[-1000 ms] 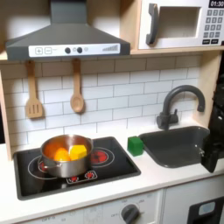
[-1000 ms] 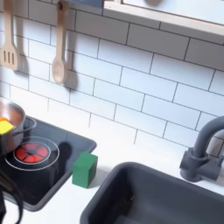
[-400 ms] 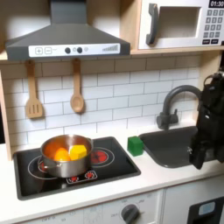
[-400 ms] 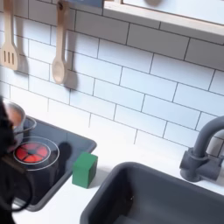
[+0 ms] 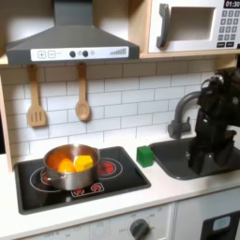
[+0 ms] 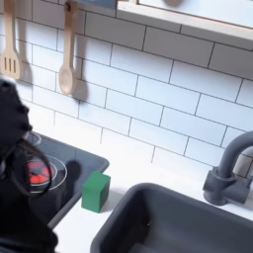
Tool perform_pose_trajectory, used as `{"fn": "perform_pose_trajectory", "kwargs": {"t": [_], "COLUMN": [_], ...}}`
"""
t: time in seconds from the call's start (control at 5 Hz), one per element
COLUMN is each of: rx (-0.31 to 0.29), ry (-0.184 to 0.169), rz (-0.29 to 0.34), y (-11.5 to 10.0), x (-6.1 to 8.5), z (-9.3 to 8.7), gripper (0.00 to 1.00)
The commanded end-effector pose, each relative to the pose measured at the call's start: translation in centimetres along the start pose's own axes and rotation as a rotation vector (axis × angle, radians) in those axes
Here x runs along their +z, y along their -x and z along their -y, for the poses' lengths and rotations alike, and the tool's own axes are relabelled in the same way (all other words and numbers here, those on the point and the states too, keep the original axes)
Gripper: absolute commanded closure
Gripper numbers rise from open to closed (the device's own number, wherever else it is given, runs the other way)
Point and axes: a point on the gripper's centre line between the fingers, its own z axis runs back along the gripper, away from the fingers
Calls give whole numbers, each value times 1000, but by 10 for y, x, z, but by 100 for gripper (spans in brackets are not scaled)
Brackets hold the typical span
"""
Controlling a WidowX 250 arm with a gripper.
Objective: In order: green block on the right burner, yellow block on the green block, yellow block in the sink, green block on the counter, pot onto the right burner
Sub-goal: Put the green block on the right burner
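The green block sits on the off-white counter between the black cooktop and the sink. On the left burner stands the steel pot, holding the yellow block beside an orange piece. The right burner is bare. My gripper hangs over the sink, to the right of the green block in the first exterior view; its jaws are too blurred to read. My dark arm covers the second exterior view's left.
A grey arched faucet rises behind the sink. A wooden spatula and spoon hang on the tiled wall. A hood and a microwave are overhead.
My arm has come in from the first exterior view's right edge and moved left over the sink. In the second exterior view it has moved across to cover the pot. The blocks and pot have not moved.
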Motion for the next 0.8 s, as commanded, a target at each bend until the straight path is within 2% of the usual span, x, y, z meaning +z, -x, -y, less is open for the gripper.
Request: {"fn": "perform_pose_trajectory", "kwargs": {"t": [0.0, 0.4, 0.6], "rx": [-23, -65, -71], "ry": [22, 50, 53], "rz": [8, 43, 57], "y": [-35, -69, -84], "x": [-15, -24, -29], "z": [-9, -14, -17], "gripper": [0, 0, 0]}}
